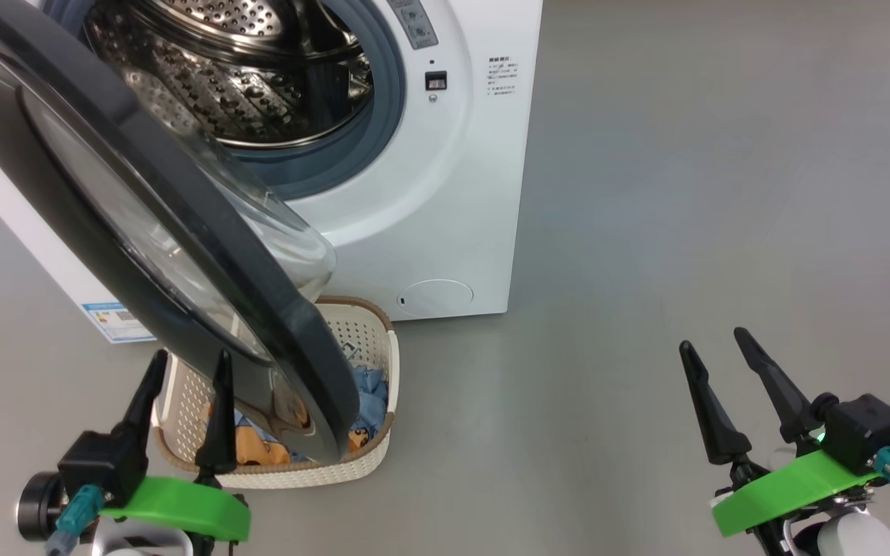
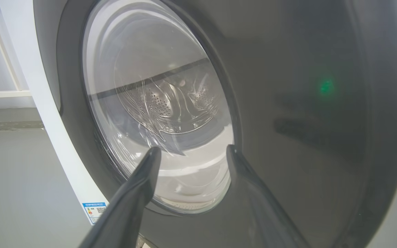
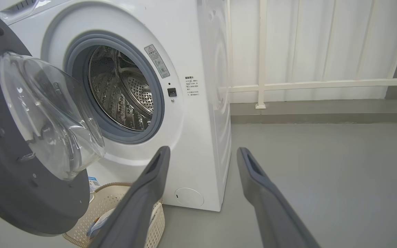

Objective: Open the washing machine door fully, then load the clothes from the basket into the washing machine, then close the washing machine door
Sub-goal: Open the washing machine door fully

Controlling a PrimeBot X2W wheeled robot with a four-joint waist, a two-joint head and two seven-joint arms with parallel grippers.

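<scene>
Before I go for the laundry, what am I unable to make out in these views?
- Head view: the washing machine door covers much of the basket, so the clothes can't be counted.
- Right wrist view: a finger of the right gripper and the door hide most of the basket.
- Drum: top cut off by the head view's upper edge, left side behind the door.
- Printed label: too small to read.

Mostly hidden behind door (image 1: 167,224): basket (image 1: 368,332), clothes (image 1: 368,394) — washing machine (image 1: 453,193) top cut off by edge.
</scene>
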